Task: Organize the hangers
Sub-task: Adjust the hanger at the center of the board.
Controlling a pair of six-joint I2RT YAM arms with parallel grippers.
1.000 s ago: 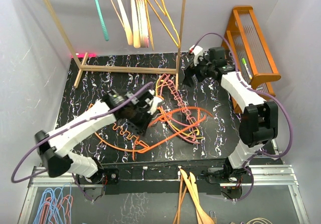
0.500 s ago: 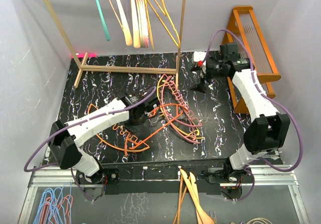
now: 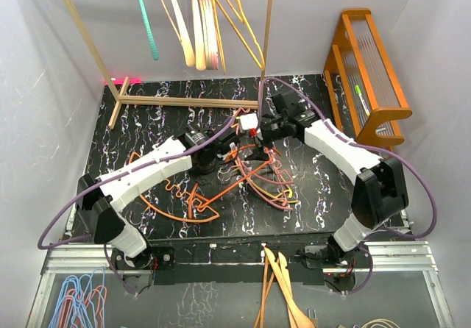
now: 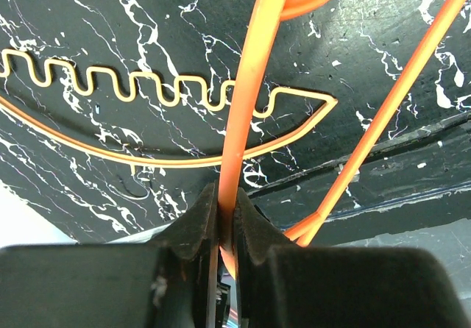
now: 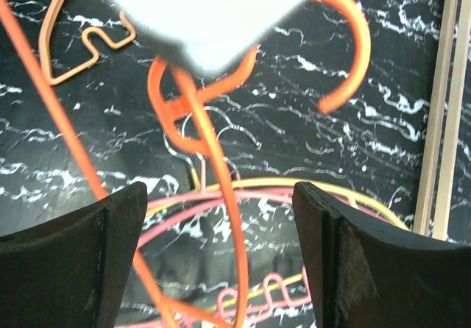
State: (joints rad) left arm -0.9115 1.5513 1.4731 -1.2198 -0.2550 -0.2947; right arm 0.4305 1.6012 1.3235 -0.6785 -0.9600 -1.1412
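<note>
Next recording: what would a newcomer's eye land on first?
A tangle of orange, pink and yellow hangers sprawls across the middle of the black table. The left pincer is clamped on an orange hanger, while the right pincer hovers open just above the pile.

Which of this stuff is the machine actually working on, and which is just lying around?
Part of the job:
- tangled hangers in the middle

Just lying about:
- coloured hangers hung up at the back
- orange shelf
- blue wire hangers
- wooden hangers at the near edge
</note>
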